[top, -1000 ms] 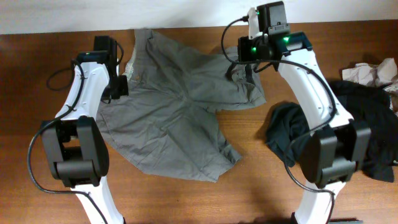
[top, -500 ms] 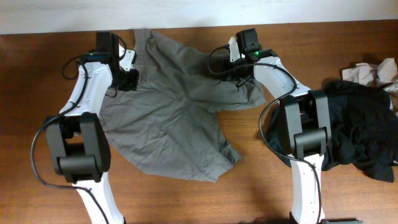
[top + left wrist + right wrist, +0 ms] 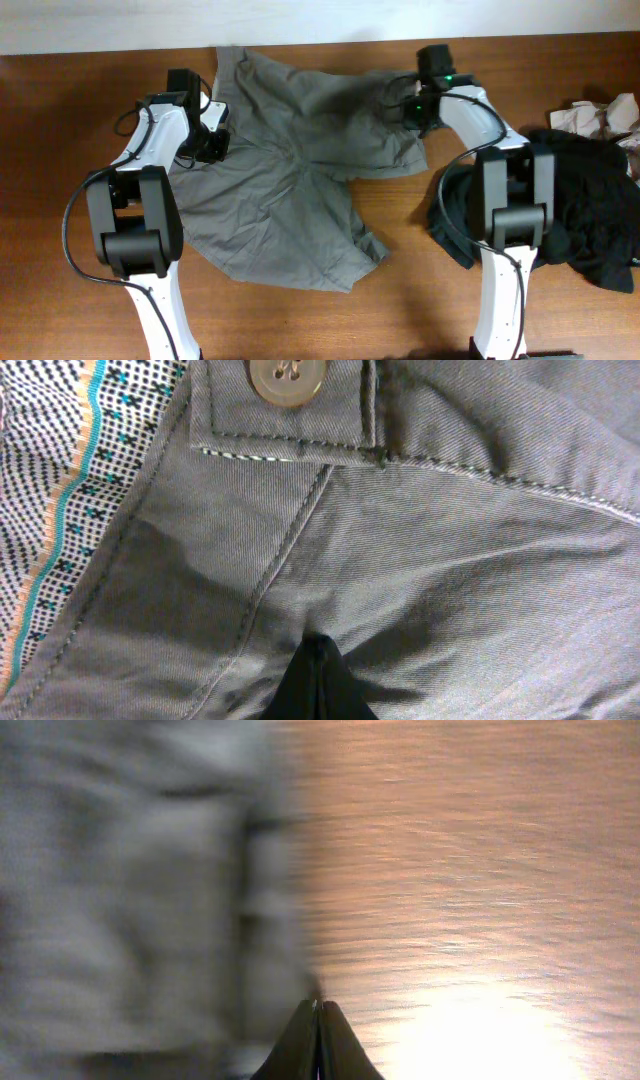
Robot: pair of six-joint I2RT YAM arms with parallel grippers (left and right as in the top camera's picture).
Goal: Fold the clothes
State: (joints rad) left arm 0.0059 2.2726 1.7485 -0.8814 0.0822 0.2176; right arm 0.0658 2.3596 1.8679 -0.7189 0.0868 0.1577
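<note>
Grey shorts (image 3: 290, 190) lie spread over the middle of the wooden table (image 3: 60, 120). My left gripper (image 3: 212, 143) is at their left waist. In the left wrist view it (image 3: 318, 647) is shut, its tips pressed on the grey cloth (image 3: 470, 560) below the waistband button (image 3: 288, 378) and beside the dotted lining (image 3: 70, 510). My right gripper (image 3: 412, 112) is at the shorts' upper right edge. In the blurred right wrist view it (image 3: 319, 1007) is shut right at the cloth's edge (image 3: 150, 890), with bare wood (image 3: 480, 870) beside it.
A heap of black clothing (image 3: 575, 205) lies at the right of the table, around the right arm's base. Crumpled beige cloth (image 3: 600, 115) sits at the far right edge. A white wall runs along the table's back edge.
My right gripper swung left, then back right, and the shorts' upper right part now lies spread wider. My left gripper moved right and down onto the waist.
</note>
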